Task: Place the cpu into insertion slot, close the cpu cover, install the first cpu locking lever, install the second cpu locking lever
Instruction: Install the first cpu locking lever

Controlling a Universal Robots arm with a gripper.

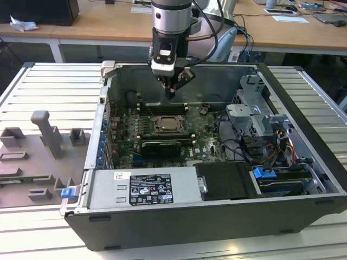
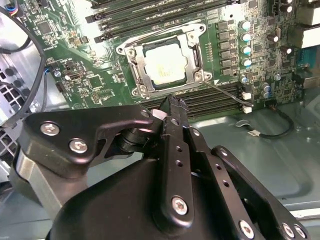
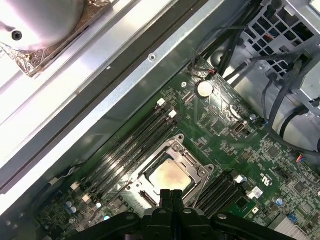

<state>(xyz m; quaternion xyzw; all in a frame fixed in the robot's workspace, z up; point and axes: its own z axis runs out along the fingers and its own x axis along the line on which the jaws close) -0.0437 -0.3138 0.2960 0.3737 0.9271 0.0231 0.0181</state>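
The cpu (image 2: 165, 62) lies flat in the insertion slot (image 2: 131, 54) on the green board, its pale face showing through the window of the cpu cover (image 2: 194, 56), which lies down over it. A thin dark locking lever (image 2: 227, 92) sticks out from one corner of the socket across the memory slots. My gripper (image 2: 172, 102) is shut with nothing between its fingers and hangs above the board beside the socket. In the first wrist view the fingertips (image 3: 172, 196) sit just at the edge of the cpu (image 3: 170, 175). In the exterior view the gripper (image 1: 171, 93) hovers above the socket (image 1: 170, 125).
The open computer case (image 1: 179, 227) surrounds the board, with a power supply (image 1: 141, 187) at the front and drive cages with cables (image 1: 260, 130) on the exterior view's right. Long black memory slots (image 2: 150, 15) flank the socket. A grey fixture tray (image 1: 38, 151) stands on the exterior view's left.
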